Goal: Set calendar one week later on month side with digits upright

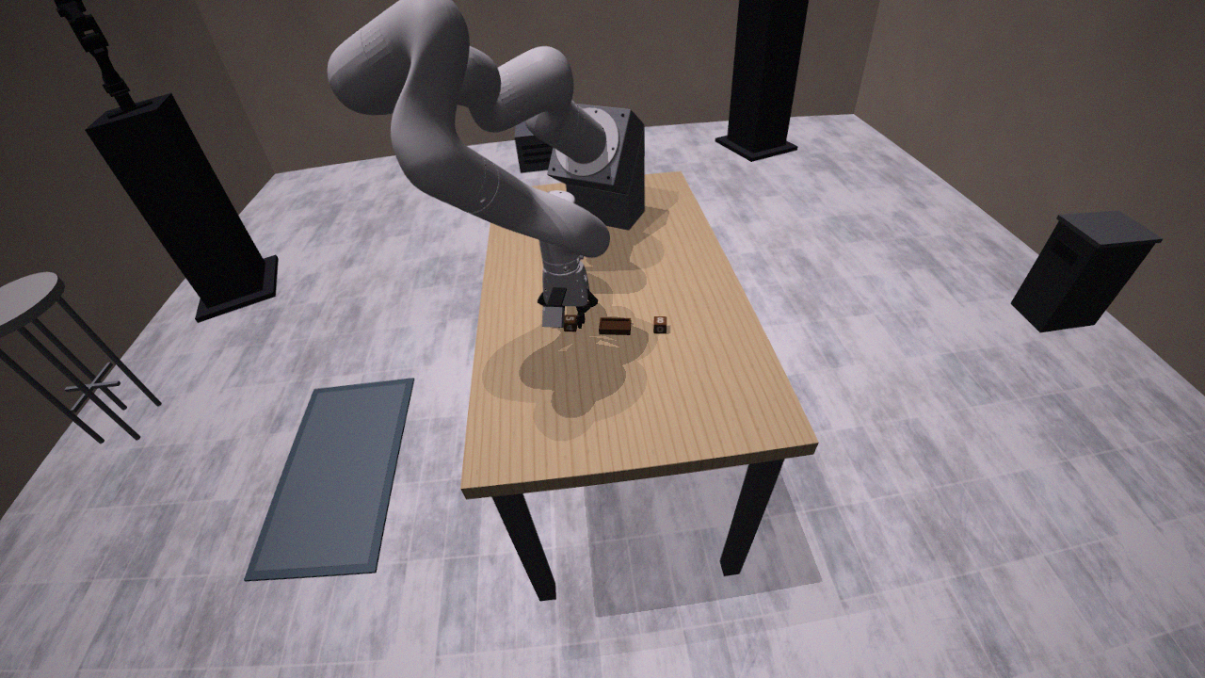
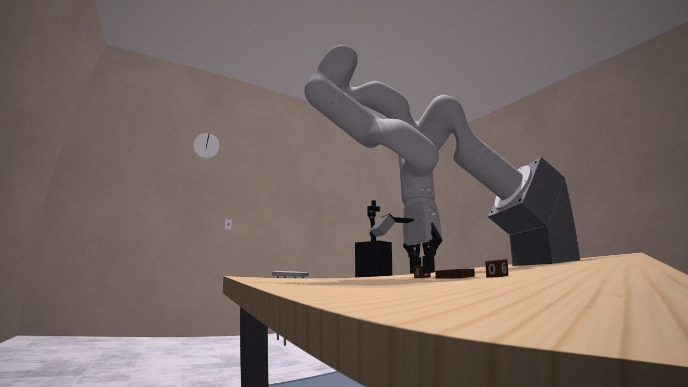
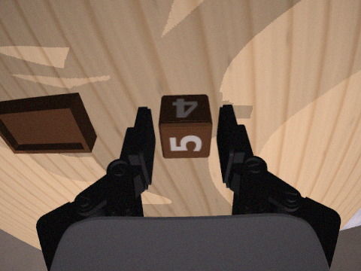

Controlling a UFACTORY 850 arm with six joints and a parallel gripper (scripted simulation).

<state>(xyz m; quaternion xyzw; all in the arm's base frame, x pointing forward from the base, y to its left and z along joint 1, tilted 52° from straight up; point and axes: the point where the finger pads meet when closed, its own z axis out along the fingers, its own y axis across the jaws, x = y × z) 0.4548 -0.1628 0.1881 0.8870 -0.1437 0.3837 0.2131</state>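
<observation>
A dark brown cube [image 1: 570,323] [image 2: 419,272] [image 3: 185,140] stands on the table. In the wrist view its top shows a 5 turned on its side, and a darker side shows a 4. My gripper [image 1: 572,316] [image 2: 422,268] [image 3: 185,122] is open around this cube, with a visible gap on each side in the wrist view. The tray [image 1: 615,331] [image 2: 454,273] [image 3: 84,122] lies empty and flat beside it. A second cube [image 1: 659,324] [image 2: 496,267] stands beyond the tray. The exterior view shows its 0 and 6 sides upright. The month's name is not readable.
The wooden table [image 1: 707,404] [image 2: 553,308] carries the tray and cubes. The robot's base [image 1: 618,181] [image 2: 540,226] stands at the table's back. The tray is close to one finger's side. A stool [image 1: 33,295], black pillars and a dark cabinet [image 1: 1086,269] stand away from the table.
</observation>
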